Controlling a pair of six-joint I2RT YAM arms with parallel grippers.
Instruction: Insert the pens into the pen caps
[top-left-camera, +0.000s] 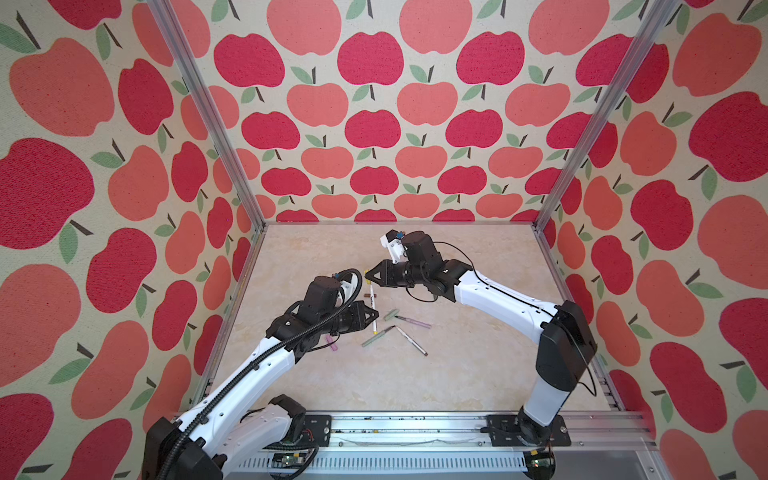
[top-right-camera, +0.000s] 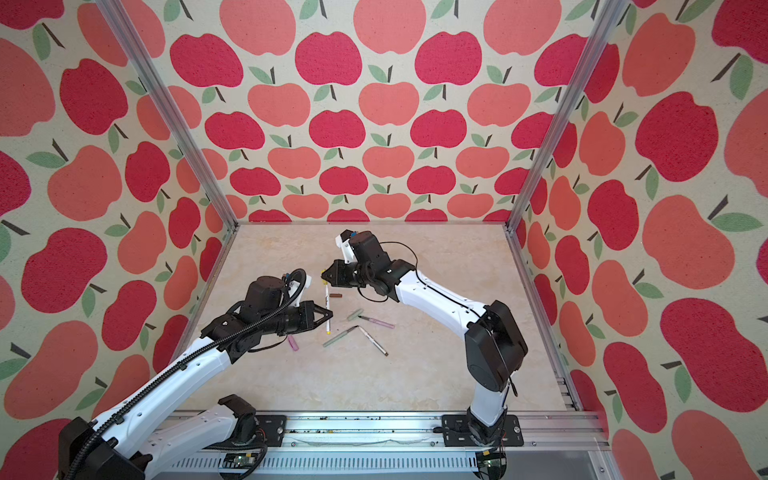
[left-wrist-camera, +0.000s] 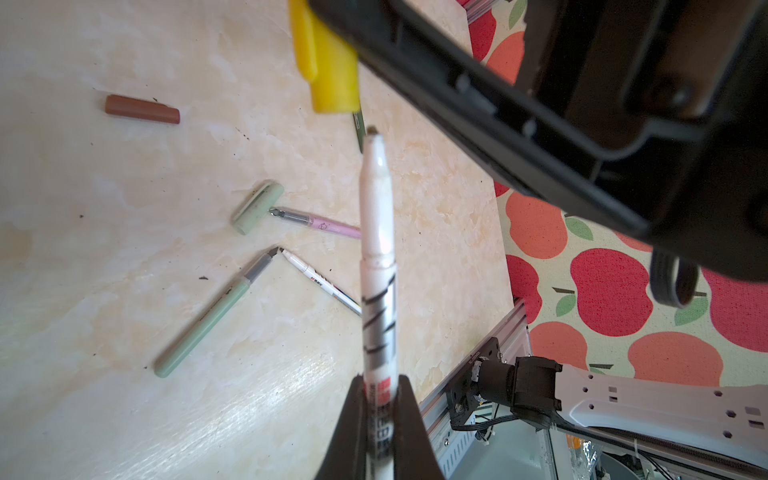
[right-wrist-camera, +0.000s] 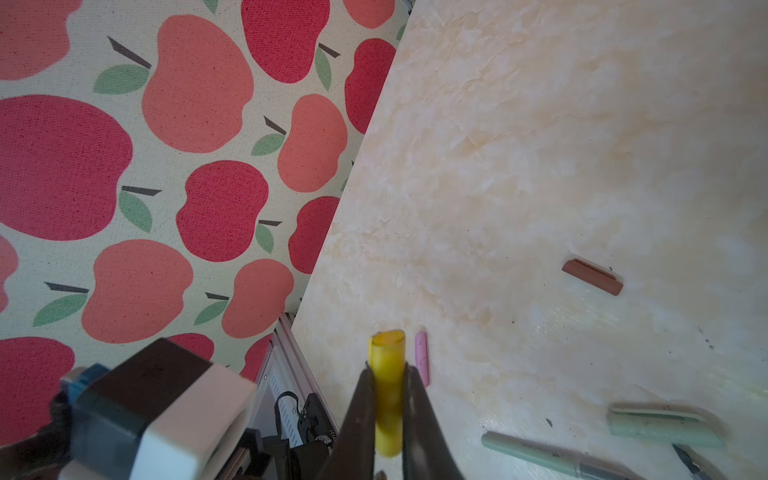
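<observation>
My left gripper (left-wrist-camera: 379, 382) is shut on a white pen (left-wrist-camera: 376, 232) with black and red print, its tip pointing away from the jaws. My right gripper (right-wrist-camera: 386, 370) is shut on the yellow pen cap (right-wrist-camera: 387, 361), open mouth outward. In both top views the two grippers (top-left-camera: 372, 320) (top-left-camera: 368, 274) face each other above mid-table. The pen tip sits just short of the yellow cap (left-wrist-camera: 328, 70), slightly to one side, not inside it.
On the table lie a brown cap (left-wrist-camera: 141, 109), a pale green cap (left-wrist-camera: 257, 207), a pink pen (left-wrist-camera: 324, 222), a pale green pen (left-wrist-camera: 203, 320) and another white pen (left-wrist-camera: 320, 282). A pink cap (top-left-camera: 333, 343) lies under my left arm.
</observation>
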